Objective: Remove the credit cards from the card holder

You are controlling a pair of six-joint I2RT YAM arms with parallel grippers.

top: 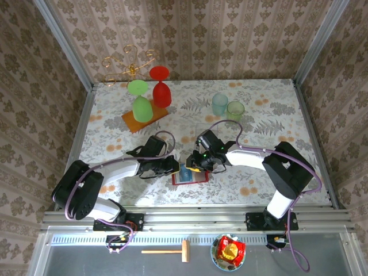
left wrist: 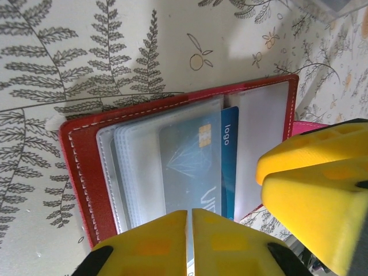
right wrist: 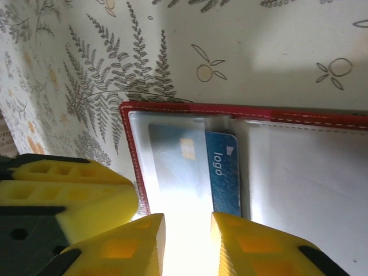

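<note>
Lying open at near-middle of bench [top: 270, 123]: red card holder [left wrist: 77, 184], between both arms. Inside, blue credit card [right wrist: 221, 169] sits in clear pocket, partly under flap; other cards not discernible. Jaws of right gripper [right wrist: 187, 221] parted, gap in line with card's long axis, card end just before gap, so right arm seems better placed for pull. Jaws of left gripper [left wrist: 190, 217] pressed together at holder's edge; whether pinching pocket, cannot tell.

card holder [top: 192, 178] lies open on the table [top: 270, 115] between left tool [top: 172, 167] and right tool [top: 194, 163], credit card [left wrist: 198, 167] inside.
</note>
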